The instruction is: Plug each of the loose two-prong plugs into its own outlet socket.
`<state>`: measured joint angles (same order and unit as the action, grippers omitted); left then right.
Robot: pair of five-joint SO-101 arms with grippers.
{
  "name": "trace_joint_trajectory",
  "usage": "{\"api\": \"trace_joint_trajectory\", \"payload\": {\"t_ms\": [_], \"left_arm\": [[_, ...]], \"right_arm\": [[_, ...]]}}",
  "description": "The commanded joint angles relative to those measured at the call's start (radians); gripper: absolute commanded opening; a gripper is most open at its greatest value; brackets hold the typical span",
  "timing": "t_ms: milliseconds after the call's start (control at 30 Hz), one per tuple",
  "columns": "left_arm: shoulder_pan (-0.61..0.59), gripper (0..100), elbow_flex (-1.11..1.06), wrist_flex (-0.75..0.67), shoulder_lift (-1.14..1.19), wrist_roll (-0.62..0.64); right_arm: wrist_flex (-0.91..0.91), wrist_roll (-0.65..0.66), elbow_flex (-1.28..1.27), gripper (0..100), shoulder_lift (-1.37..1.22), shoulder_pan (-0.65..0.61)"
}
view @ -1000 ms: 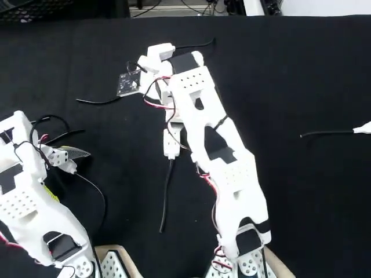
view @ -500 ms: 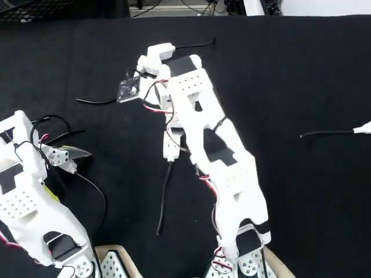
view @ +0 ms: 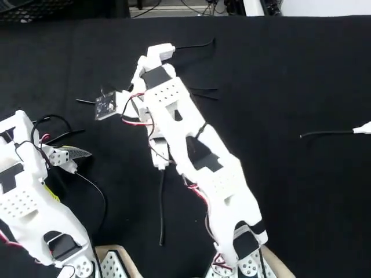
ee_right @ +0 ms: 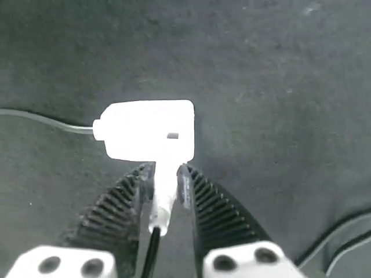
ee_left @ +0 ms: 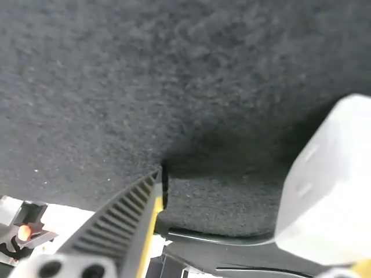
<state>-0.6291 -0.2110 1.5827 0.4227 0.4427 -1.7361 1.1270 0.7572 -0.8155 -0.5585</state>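
One plug [ee_right: 164, 200] is clamped by the right gripper [ee_right: 165, 171], meeting its socket [ee_right: 148, 130], so a straight push seems next, then the far plug [view: 364, 128] at three o'clock.

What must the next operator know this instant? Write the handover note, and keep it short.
Right gripper: shut on a white two-prong plug, whose front end meets the white outlet socket.
Left gripper: over the black cloth at the left side, no plug seen in it.
Another white connector lies at the cloth's far right edge.
Done: one plug brought to a socket. Full seating cannot be confirmed.
Left: check that seating, release, then deal with the remaining connector.
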Motion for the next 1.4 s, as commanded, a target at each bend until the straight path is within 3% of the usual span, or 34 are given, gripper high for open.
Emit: {"api": "trace_joint_trajectory", "payload": {"t_ms": [0, 400, 633, 1100, 1367], "left_arm": [[0.016, 54, 0.004, -0.009, -0.054, -0.003], [0.016, 54, 0.005, -0.009, -0.054, -0.003], [0.016, 54, 0.007, -0.009, -0.054, -0.003], [0.016, 54, 0.007, -0.009, -0.054, -0.003], [0.016, 54, 0.007, -0.009, -0.054, -0.003]], "right_arm": [[-0.023, -0.041, 0.070, 1.2, -0.127, -0.074], [-0.029, -0.057, 0.124, 1.6, -0.199, -0.072], [-0.029, -0.110, 0.154, 14.2, -0.168, -0.068], [-0.029, -0.115, 0.153, 14.5, -0.053, -0.068], [-0.031, -0.245, 0.142, 14.5, 0.143, -0.021]]}}
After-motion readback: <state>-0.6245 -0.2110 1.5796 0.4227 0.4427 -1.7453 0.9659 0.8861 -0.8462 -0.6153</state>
